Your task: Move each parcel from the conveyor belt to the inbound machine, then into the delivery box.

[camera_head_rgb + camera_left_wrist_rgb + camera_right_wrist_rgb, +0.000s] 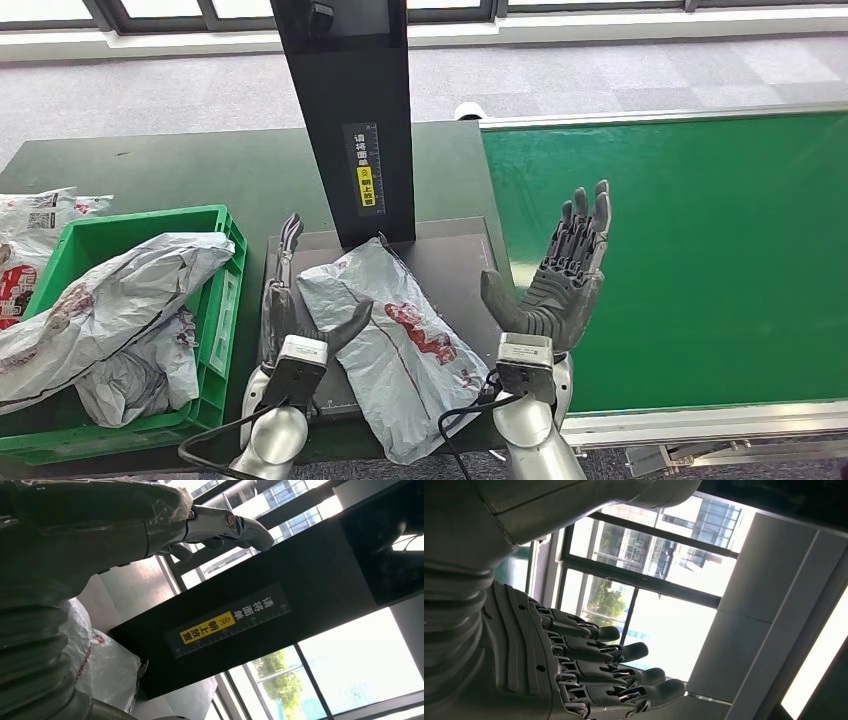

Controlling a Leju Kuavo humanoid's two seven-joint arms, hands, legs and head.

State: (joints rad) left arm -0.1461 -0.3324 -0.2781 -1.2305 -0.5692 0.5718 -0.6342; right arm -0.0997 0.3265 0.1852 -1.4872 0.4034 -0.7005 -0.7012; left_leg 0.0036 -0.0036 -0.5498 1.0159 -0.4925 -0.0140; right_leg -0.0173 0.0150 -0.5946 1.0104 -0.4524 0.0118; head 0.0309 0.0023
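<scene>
The left hand (290, 300) hovers along the left edge of the parcel (400, 340), fingers stretched toward the scanner column (350, 110) and thumb reaching over the wrapper. It hovers over the bag without touching it; nothing shows the fingers closed round it. The right hand (560, 275) stands upright just beside the parcel's right side, palm turned inward, fingers apart and holding nothing.

The parcel itself — a grey poly bag with red print — rests on the dark platform of the inbound machine (460, 250), one end hanging off the near edge. To its left, the green delivery box (215, 300) already holds several bags of the same kind, and more lie on the desk (150, 170) beyond it. The conveyor belt (700, 250) on the right shows no parcel in the visible stretch.

So the task looks well along: this bag has reached the machine and still needs to go into the box.

The head view gives the whole layout. The left wrist view adds only the column's yellow label (207, 627) up close and a patch of wrapper; the right wrist view confirms the spread, empty fingers (624, 652) against the windows — neither shows the box, and only the right one a bit of the belt.
</scene>
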